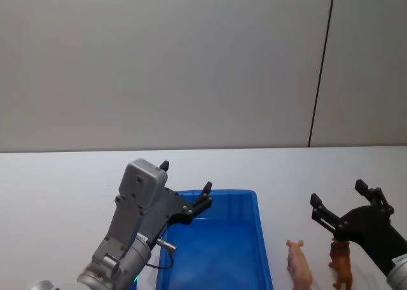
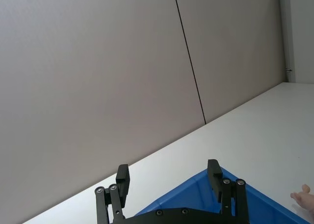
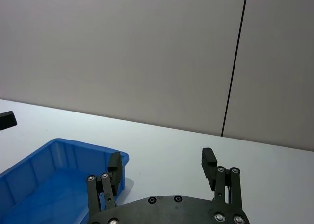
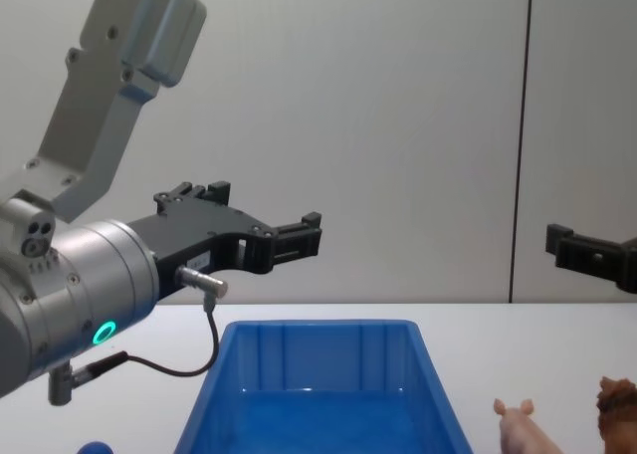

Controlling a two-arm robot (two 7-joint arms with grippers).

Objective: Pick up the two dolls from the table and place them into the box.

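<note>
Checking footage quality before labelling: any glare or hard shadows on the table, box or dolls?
Head view: even light, no hard shadows on the table; soft sheen on the box floor, no glare on the pink doll or brown doll. Chest view: same sheen; both dolls cut by the lower edge.

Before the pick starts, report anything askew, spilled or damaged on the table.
Nothing stands out. The pink pig and brown doll stand upright on the table beside the blue box. The left end effector and right end effector hover open.

Pink doll (image 1: 299, 264), brown doll (image 1: 341, 269) upright on table (image 1: 63, 175), beside blue box (image 1: 259, 239)
</note>
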